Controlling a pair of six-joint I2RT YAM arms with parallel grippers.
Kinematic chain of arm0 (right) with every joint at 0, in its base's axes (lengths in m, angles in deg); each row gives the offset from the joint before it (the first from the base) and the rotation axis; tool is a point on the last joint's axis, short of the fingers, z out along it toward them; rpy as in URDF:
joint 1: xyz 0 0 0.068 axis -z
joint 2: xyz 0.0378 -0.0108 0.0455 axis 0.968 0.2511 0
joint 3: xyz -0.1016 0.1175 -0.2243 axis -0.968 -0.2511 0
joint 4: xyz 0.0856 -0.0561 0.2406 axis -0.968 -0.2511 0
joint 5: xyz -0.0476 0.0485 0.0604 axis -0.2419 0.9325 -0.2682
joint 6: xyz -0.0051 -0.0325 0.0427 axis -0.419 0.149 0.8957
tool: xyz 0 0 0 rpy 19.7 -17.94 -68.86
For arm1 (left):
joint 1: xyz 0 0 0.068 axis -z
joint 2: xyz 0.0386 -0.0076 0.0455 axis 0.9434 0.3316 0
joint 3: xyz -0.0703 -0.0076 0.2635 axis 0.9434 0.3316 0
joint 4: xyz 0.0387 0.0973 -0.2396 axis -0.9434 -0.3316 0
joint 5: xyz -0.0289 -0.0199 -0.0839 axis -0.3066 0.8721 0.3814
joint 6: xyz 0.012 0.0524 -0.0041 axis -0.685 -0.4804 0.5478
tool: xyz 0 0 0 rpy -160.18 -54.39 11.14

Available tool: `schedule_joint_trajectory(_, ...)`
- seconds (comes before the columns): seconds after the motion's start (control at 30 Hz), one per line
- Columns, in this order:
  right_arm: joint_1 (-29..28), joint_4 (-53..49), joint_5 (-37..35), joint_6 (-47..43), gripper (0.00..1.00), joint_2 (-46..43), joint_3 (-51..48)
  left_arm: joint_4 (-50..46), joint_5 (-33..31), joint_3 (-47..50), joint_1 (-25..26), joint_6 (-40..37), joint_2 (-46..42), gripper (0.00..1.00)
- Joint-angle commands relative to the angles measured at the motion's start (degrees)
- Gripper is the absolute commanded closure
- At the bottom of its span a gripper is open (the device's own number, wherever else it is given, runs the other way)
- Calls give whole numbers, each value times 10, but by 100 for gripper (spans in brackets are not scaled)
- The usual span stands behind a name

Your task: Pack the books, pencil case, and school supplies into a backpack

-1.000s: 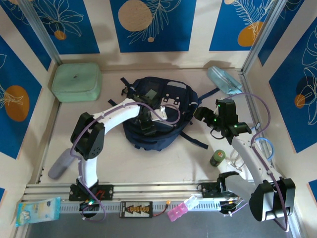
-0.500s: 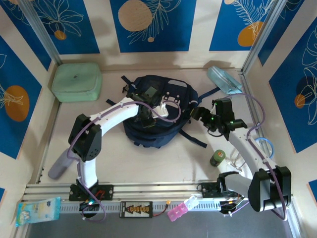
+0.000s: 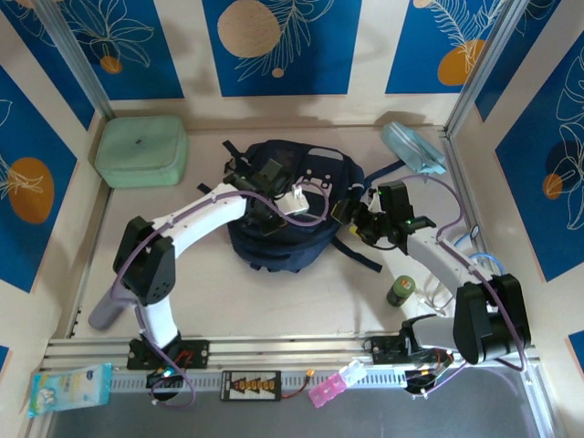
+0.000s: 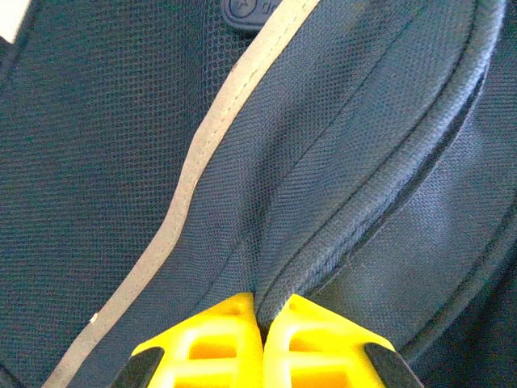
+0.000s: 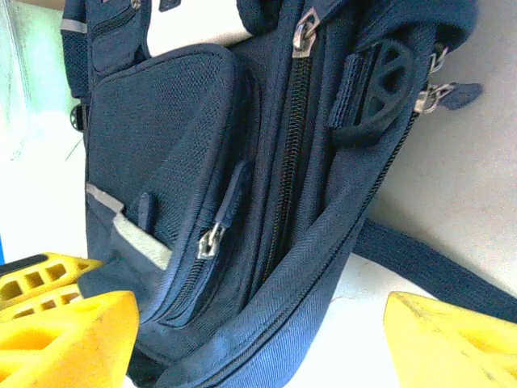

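The backpack [image 3: 301, 246] lies flat at the centre of the tabletop [image 3: 274, 306], slightly toward the far edge, with its dark straps trailing toward the right edge. Its outline is nearly round from above, so the long axis cannot be fixed with confidence; the side seams and zips appear to run roughly from the far edge to the near edge. The left gripper [image 4: 260, 335] is directly over the front panel, jaws closed together and pinching a raised fold of fabric beside the pale stripe. The right gripper [image 5: 260, 307] stands just beside the right flank of the backpack, jaws wide and holding nothing. The backpack lies to its left, flank turned toward it, with a zip pull [image 5: 212, 240] close in front of its fingers. The right arm is therefore the nearer one for any zip work, which is probably the next step. The pencil case [image 3: 412, 146] rests in the far right corner, well apart from both grippers.
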Motion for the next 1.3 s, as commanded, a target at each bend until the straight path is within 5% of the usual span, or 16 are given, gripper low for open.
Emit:
schedule_joint_trajectory(0.0, 1, 3, 4, -6, 20, 9, 40, 62, 46, 37, -12, 53, -75, 100)
schedule_joint_trajectory(0.23, 29, -22, 1, -67, 22, 75, 111, 164, 90, 135, -36, 110, -163, 100)
schedule_joint_trajectory(0.73, 48, 3, 45, -125, 25, 285, 235, 172, 125, 172, -58, 143, -176, 100)
schedule_joint_trajectory(1.1, 64, 27, 135, -157, 50, 305, 205, 177, 129, 176, -62, 140, -171, 100)
schedule_joint_trajectory(1.27, 66, -5, 202, -209, 50, 284, 206, 168, 124, 166, -61, 136, -162, 100)
